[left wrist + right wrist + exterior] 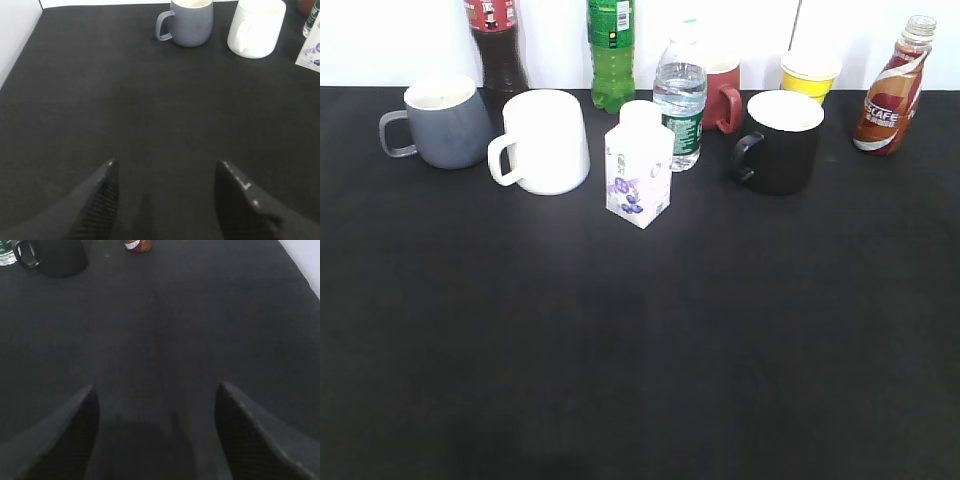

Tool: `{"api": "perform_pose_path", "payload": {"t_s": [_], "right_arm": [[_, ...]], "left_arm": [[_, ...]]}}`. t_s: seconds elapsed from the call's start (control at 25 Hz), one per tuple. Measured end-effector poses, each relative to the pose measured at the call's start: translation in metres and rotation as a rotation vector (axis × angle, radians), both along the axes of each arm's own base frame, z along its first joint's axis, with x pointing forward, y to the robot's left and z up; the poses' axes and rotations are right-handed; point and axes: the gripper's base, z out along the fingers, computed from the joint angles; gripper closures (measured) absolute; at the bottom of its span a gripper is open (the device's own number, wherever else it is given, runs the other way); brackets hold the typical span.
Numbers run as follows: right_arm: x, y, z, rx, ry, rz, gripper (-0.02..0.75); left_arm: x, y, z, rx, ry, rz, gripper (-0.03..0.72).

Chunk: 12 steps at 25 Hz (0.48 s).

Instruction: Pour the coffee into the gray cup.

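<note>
Both sets of jaws spread wide, empty, well above black cloth table point(640, 350). Coffee bottle point(892, 92) far right at back, upright, well ahead of right gripper point(157, 405), so nearer that arm. Gray mug point(442, 122) far left at back, ahead of left gripper point(165, 172), handle facing left. Glossy ceramic mug; clear bottle, narrow neck, swirled label. Well apart.

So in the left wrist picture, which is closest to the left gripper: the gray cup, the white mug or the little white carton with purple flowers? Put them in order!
From the left gripper, going by that view:
1. White carton, far right edge, partly cut off.
2. White mug, upper right.
3. Gray cup, top middle, handle to the left.
The two mugs are nearly level, so their order is too close to call.
</note>
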Motion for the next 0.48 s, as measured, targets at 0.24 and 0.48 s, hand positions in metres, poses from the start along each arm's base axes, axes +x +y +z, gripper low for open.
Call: {"api": "perform_pose_path", "payload": {"t_s": [0.24,0.48], "right_arm": [[0.0,0.0,0.0,0.0,0.0,0.0,0.174],[0.0,0.0,0.0,0.0,0.0,0.0,0.174]], "left_arm": [[0.0,0.0,0.0,0.0,0.0,0.0,0.232],[0.0,0.0,0.0,0.0,0.0,0.0,0.239]]}}
